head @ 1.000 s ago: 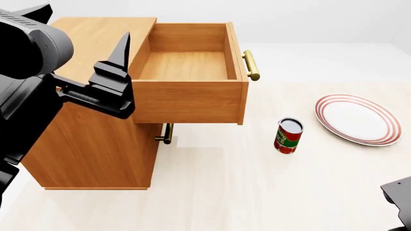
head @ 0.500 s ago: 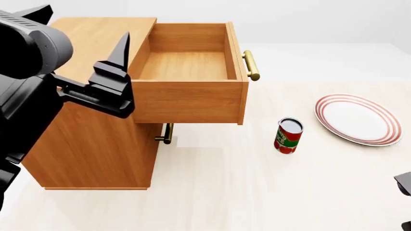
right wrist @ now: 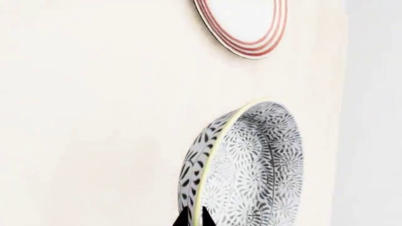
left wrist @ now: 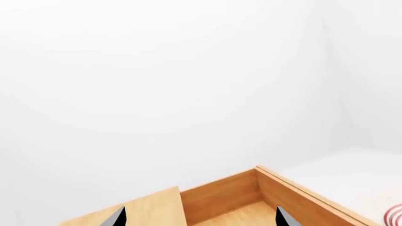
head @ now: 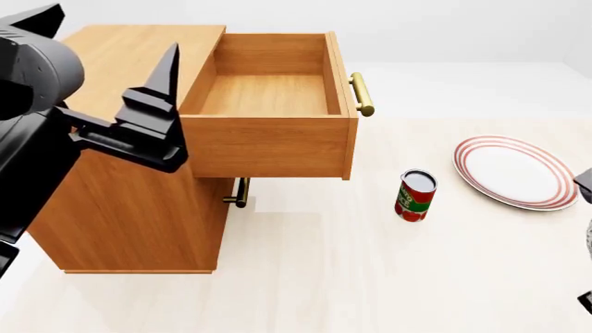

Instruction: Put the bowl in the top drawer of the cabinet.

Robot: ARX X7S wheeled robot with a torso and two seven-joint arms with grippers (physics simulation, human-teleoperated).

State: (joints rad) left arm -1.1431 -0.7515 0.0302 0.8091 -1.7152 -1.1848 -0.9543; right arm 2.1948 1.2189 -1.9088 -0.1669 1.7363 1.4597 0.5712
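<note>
The cabinet (head: pixel 129 208) stands at the left, and its top drawer (head: pixel 268 147) is pulled out, with nothing inside and its brass handle (head: pixel 362 95) facing right. My left gripper (left wrist: pixel 201 217) hangs open beside the drawer's left wall, over the cabinet top, holding nothing; one of its fingers (head: pixel 162 83) points up. In the right wrist view my right gripper (right wrist: pixel 195 220) is shut on the rim of the speckled bowl (right wrist: pixel 251 165), which is held on edge above the floor. In the head view only a piece of the right arm (head: pixel 586 186) and a piece of the bowl show at the right edge.
A red-labelled can (head: pixel 415 195) stands upright on the pale floor right of the cabinet. A red-ringed white plate (head: pixel 515 172) lies further right, and it also shows beyond the bowl as the plate (right wrist: pixel 245 23). The lower drawer's handle (head: pixel 240 192) pokes out under the open drawer.
The right arm has risen along the right edge of the head view. The left gripper has shifted slightly left and up. The drawer, can and plate have not moved.
</note>
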